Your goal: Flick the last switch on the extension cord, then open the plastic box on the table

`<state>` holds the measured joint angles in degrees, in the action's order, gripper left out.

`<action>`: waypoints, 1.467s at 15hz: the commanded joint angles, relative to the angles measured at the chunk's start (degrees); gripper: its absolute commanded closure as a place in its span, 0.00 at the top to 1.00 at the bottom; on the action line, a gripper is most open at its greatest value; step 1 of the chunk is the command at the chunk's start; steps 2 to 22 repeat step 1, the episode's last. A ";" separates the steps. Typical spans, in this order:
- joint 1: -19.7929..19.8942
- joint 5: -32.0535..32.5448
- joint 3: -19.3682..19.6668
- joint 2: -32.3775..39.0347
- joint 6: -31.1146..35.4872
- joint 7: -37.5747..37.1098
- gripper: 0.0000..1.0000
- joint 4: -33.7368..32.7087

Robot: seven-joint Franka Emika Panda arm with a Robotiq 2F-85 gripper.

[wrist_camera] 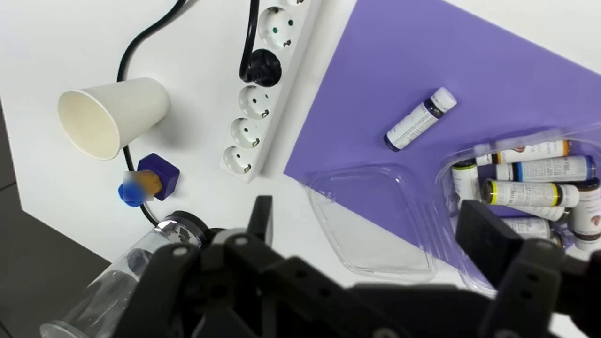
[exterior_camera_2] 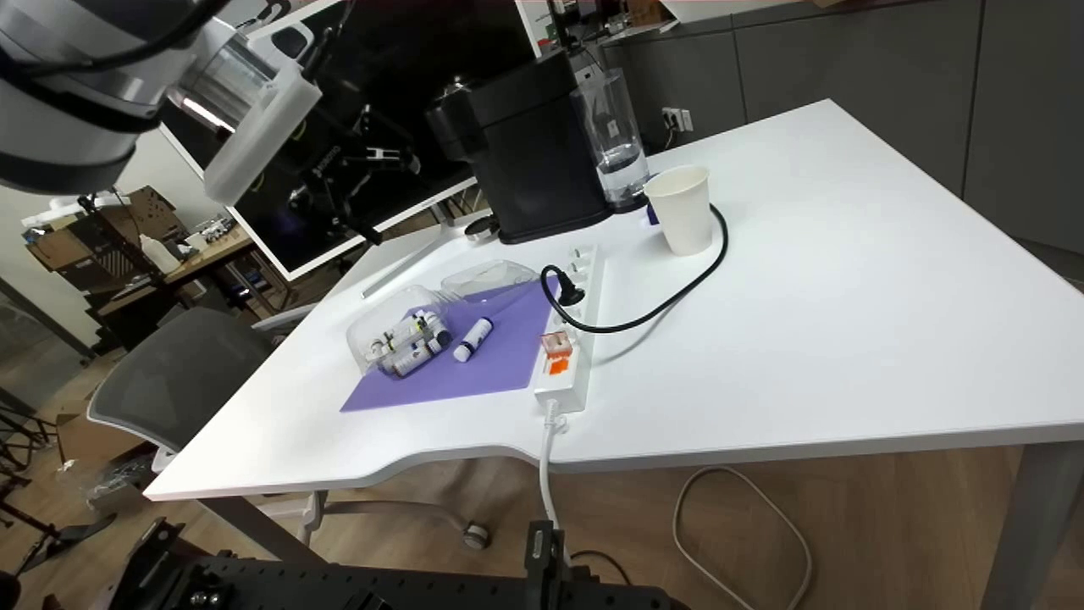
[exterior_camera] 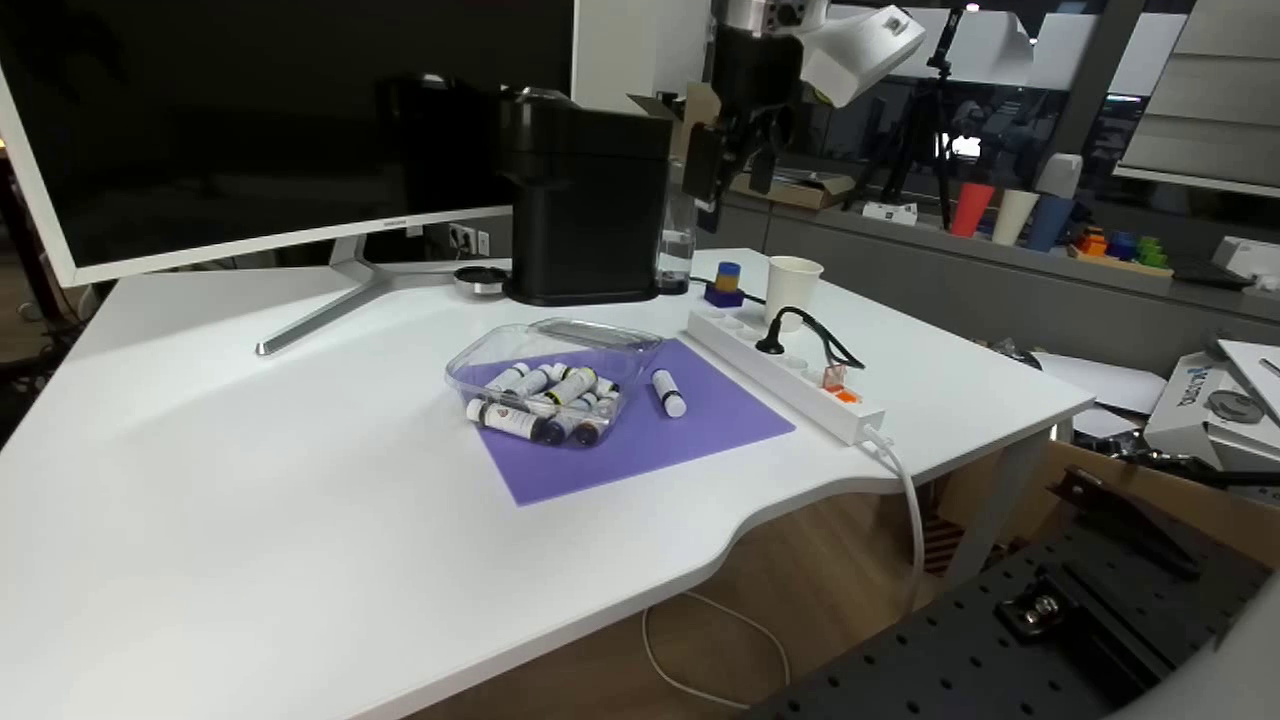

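In an exterior view, the table (exterior_camera: 250, 480) lay open from lower left to the box (exterior_camera: 505, 347). Right of centre, the cup (exterior_camera: 793, 290) and the lead (exterior_camera: 826, 334) arching up from the strip (exterior_camera: 790, 390) stood in the way; a black appliance (exterior_camera: 590, 210) blocked upper centre.

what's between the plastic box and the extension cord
A white-capped bottle lying on the purple sheet, seen in the wrist view and both exterior views.

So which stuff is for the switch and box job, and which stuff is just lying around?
For the job:
extension cord and its orange switch
plastic box, already open
table
gripper

Just around:
purple sheet
loose little bottle
paper cup
purple block
black machine
monitor
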<state>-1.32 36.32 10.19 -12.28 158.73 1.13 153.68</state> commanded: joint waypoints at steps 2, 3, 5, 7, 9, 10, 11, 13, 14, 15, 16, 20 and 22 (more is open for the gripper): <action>2.09 -6.19 -3.39 -9.83 -4.55 5.88 1.00 3.11; 2.09 -6.19 -3.39 -9.83 -4.55 5.88 1.00 3.11; 2.09 -6.19 -3.39 -9.83 -4.55 5.88 1.00 3.11; 2.09 -6.19 -3.39 -9.83 -4.55 5.88 1.00 3.11; 2.09 -6.19 -3.39 -9.83 -4.55 5.88 1.00 3.11; 2.09 -6.19 -3.39 -9.83 -4.55 5.88 1.00 3.11; 2.09 -6.19 -3.39 -9.83 -4.55 5.88 1.00 3.11; 2.09 -6.19 -3.39 -9.83 -4.55 5.88 1.00 3.11; 2.09 -6.19 -3.39 -9.83 -4.55 5.88 1.00 3.11; 2.09 -6.19 -3.39 -9.83 -4.55 5.88 1.00 3.11; 2.09 -6.19 -3.39 -9.83 -4.55 5.88 1.00 3.11; 2.09 -6.19 -3.39 -9.83 -4.55 5.88 1.00 3.11; 2.09 -6.19 -3.39 -9.83 -4.55 5.88 1.00 3.11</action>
